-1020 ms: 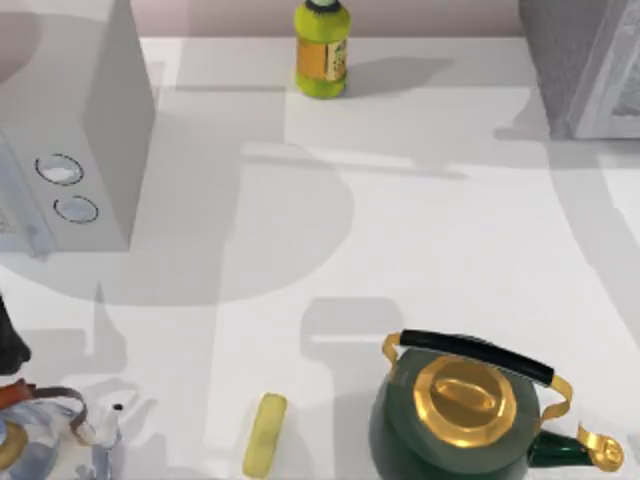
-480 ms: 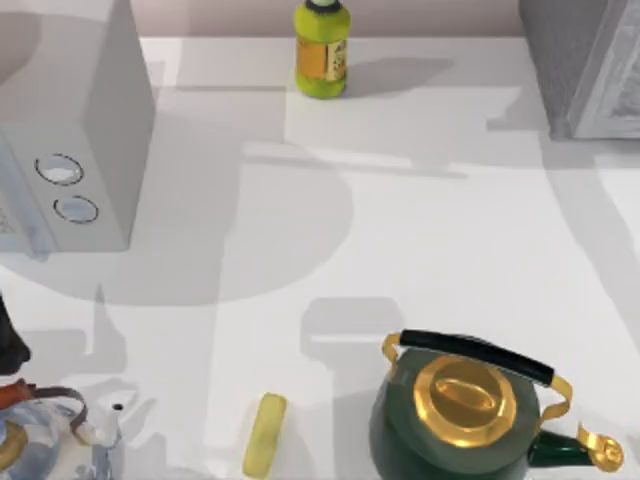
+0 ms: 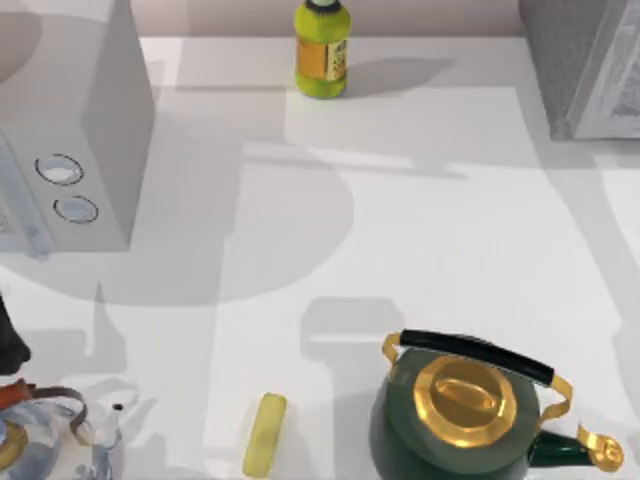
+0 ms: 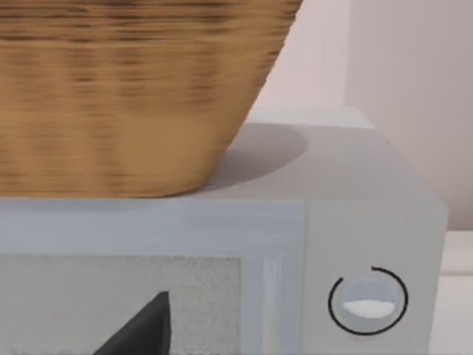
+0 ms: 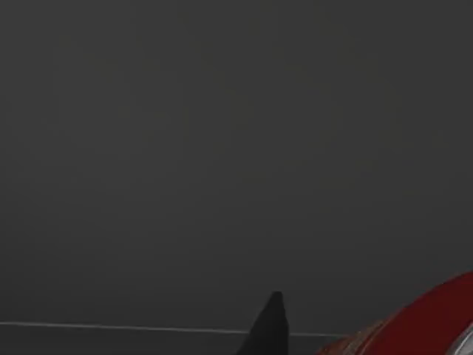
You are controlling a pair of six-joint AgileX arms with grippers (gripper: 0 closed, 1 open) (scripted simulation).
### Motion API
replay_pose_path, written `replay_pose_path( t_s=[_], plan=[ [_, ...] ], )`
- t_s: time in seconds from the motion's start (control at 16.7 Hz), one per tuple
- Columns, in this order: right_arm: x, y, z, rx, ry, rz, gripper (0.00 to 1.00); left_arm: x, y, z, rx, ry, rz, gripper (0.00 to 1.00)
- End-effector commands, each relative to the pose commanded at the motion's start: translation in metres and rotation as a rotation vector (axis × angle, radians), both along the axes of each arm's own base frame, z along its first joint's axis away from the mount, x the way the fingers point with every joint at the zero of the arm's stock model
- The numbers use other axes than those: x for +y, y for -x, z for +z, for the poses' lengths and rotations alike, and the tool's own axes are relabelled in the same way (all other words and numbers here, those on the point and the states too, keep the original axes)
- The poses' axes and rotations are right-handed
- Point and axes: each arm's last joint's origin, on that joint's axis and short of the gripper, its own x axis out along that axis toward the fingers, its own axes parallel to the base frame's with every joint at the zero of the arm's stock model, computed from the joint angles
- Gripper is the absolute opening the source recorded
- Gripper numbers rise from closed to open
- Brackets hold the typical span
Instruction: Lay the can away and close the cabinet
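The cabinet [image 3: 570, 65], grey speckled with a white framed door [image 3: 618, 85], stands at the table's far right corner, cut off by the picture's edge. The right wrist view is dark. A curved red edge of the can [image 5: 421, 325] shows in its corner, beside one black fingertip [image 5: 270, 325] of my right gripper. Whether that fingertip touches the can I cannot tell. In the left wrist view, one dark fingertip [image 4: 140, 329] of my left gripper points at the front of a pale grey box.
The pale grey box [image 3: 95, 130] with two round dials [image 4: 367, 302] stands far left, with a wicker basket [image 4: 126, 89] on top. A yellow-green bottle [image 3: 321, 50] stands at the back. A green and gold kettle [image 3: 465, 410], a yellow bar [image 3: 265, 433] and a patterned teapot [image 3: 45, 440] line the front edge.
The shadow on the table beside the cabinet has shrunk slightly toward the right. Nothing on the table has moved.
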Motion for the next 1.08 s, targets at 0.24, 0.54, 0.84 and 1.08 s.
replay_pose_path(
  t_s=[0.24,0.54,0.84,1.08],
  plan=[
    [-0.005,-0.037,0.011,-0.042,-0.013,-0.013,0.0,0.0,0.0,0.0,0.0,0.0,0.0,1.0],
    [-0.011,-0.077,-0.009,0.007,-0.017,-0.029,0.0,0.0,0.0,0.0,0.0,0.0,0.0,1.0],
    [-0.011,-0.079,-0.011,0.011,-0.018,-0.03,0.0,0.0,0.0,0.0,0.0,0.0,0.0,1.0],
    [-0.011,-0.079,-0.011,0.011,-0.018,-0.03,0.3,0.0,0.0,0.0,0.0,0.0,0.0,1.0]
  ],
)
